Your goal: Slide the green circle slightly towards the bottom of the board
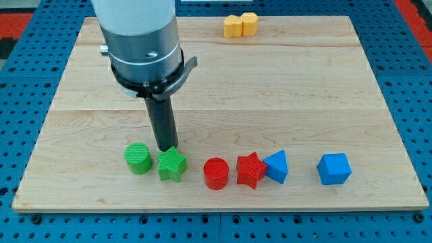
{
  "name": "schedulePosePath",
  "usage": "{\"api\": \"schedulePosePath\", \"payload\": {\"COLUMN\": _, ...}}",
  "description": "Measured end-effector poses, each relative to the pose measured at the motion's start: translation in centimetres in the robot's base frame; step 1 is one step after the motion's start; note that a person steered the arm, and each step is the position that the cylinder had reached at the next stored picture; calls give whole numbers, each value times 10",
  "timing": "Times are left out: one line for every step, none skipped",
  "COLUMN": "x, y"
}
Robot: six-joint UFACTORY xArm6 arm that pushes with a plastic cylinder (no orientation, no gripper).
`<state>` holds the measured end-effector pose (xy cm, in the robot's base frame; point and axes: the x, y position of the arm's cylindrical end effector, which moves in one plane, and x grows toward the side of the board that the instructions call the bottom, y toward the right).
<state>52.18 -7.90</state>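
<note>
The red plastic cylinder (pixel 216 173) sits right of the green plastic star (pixel 171 165); the green plastic circle (pixel 138 158) lies left. My tip (pixel 165 149) touches the star's top edge. The circle looks light, rigid, slippery; I'd push its top side. My tool pinches nothing.

Green circle (pixel 138 158) stands upright near the board's bottom-left, beside the green star (pixel 171 165)

A pale wooden surface (pixel 283 88), made of wide planks with faint seams running left to right, fills most of the view. It lies on a blue perforated base (pixel 398 61) with rows of small round holes, visible along every edge. At the view's top corners, strips of red (pixel 20 17) show beyond the blue. Lighting is even and bright, with soft shadows.
</note>
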Motion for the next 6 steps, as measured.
{"api": "schedulePosePath", "payload": {"x": 12, "y": 0}}
{"api": "schedulePosePath", "payload": {"x": -28, "y": -7}}
{"api": "schedulePosePath", "payload": {"x": -37, "y": -32}}
{"api": "schedulePosePath", "payload": {"x": -16, "y": -38}}
{"api": "schedulePosePath", "payload": {"x": 2, "y": -34}}
{"api": "schedulePosePath", "payload": {"x": 11, "y": -34}}
